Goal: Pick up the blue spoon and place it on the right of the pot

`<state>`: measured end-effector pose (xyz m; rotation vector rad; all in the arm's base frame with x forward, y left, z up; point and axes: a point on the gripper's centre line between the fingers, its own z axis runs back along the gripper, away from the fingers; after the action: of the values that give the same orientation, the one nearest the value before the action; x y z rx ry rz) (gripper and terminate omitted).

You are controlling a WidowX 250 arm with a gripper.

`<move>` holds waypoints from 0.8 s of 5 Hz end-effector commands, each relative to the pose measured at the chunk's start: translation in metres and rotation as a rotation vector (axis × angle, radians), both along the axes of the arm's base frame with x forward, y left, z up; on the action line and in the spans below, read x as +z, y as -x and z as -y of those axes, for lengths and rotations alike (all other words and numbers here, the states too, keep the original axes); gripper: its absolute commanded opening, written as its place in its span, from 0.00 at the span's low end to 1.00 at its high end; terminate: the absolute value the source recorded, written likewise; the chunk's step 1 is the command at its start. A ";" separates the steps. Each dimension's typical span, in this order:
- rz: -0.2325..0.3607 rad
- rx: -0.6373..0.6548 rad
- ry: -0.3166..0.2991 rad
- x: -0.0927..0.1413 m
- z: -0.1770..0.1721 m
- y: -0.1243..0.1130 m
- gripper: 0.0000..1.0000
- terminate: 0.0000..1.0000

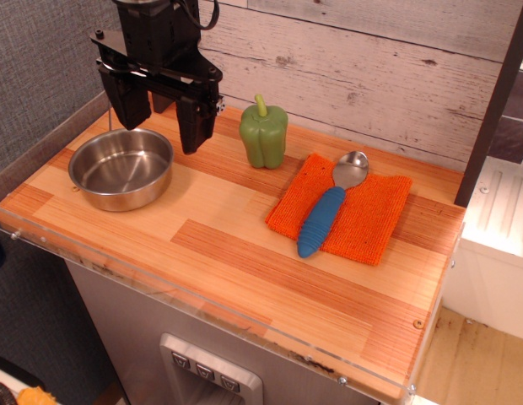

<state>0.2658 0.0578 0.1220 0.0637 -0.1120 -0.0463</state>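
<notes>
The blue spoon (326, 214) lies on an orange cloth (342, 208) at the right of the table, its ribbed blue handle toward the front and its silver bowl toward the back. The shiny steel pot (121, 168) sits at the left. My black gripper (160, 118) hangs open and empty above the pot's back rim, its two fingers (195, 122) pointing down and wide apart. It is far left of the spoon.
A green pepper (263, 132) stands upright between the pot and the cloth. The wooden tabletop (228, 253) has a clear plastic lip along its front edge. A plank wall runs behind. A white unit (498, 228) stands to the right.
</notes>
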 end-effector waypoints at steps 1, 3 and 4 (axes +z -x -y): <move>0.000 0.000 0.000 0.000 0.000 0.000 1.00 0.00; 0.026 0.019 0.056 -0.019 0.041 -0.023 1.00 0.00; 0.001 0.015 0.058 -0.035 0.075 -0.042 1.00 0.00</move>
<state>0.3035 -0.0184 0.0747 0.0040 -0.0709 -0.0247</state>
